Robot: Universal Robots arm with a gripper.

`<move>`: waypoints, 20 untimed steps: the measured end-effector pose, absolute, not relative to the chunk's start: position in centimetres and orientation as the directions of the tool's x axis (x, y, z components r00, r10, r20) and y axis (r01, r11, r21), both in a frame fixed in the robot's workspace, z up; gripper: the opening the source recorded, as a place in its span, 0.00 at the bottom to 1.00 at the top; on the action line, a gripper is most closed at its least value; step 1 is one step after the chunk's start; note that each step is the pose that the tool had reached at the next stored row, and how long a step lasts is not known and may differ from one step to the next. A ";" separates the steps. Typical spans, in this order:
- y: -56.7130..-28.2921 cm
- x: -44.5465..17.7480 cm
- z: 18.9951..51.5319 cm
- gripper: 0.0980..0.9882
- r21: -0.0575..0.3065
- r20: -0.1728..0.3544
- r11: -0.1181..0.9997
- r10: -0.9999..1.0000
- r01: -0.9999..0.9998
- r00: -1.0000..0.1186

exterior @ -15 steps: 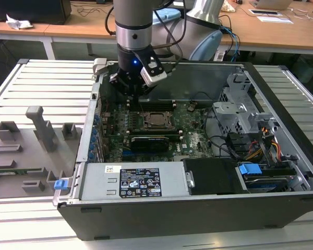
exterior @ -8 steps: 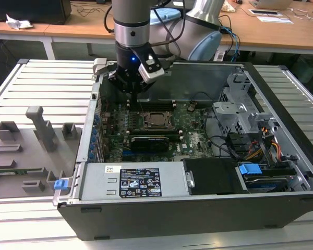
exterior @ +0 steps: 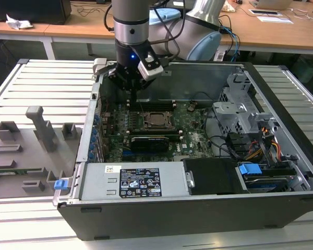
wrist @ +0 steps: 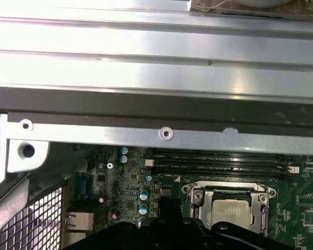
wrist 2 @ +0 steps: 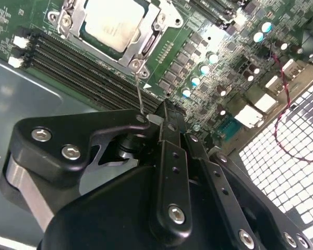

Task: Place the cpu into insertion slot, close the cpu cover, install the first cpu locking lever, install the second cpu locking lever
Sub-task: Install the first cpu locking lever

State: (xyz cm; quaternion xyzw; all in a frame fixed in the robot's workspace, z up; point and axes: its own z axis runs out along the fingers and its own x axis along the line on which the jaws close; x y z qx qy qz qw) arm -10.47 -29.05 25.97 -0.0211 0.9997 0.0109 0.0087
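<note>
The cpu [wrist 2: 112,23] lies flat in the insertion slot [exterior: 157,120], its silvery top showing through the cut-out of the cpu cover [wrist 2: 155,23], which is folded down over it. A thin wire locking lever [wrist 2: 140,88] rises from the socket's corner up to my gripper [wrist 2: 155,115]. The fingers are shut together beside the lever's free end. In the exterior view my gripper [exterior: 131,96] hangs inside the open computer case, just off the socket's far corner toward the exterior view's left. In the first wrist view the cpu [wrist: 232,213] and the cpu cover [wrist: 198,195] sit beside my gripper [wrist: 167,224].
Long black memory slots [wrist 2: 78,67] run beside the socket. A black graphics card [exterior: 151,140] lies in front of it, then the power supply [exterior: 138,182]. The case wall [wrist: 156,104] is close behind my gripper. A drive cage [exterior: 240,109] and cables [exterior: 261,148] stand at the exterior view's right.
</note>
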 end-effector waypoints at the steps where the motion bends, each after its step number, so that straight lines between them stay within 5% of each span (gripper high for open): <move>1: -29.0 -10.5 26.0 0.01 0.021 -0.018 0.999 -0.042 -0.042 -0.999; 20: -28.8 -9.1 26.0 0.01 0.021 -0.018 0.999 -0.042 -0.042 -0.999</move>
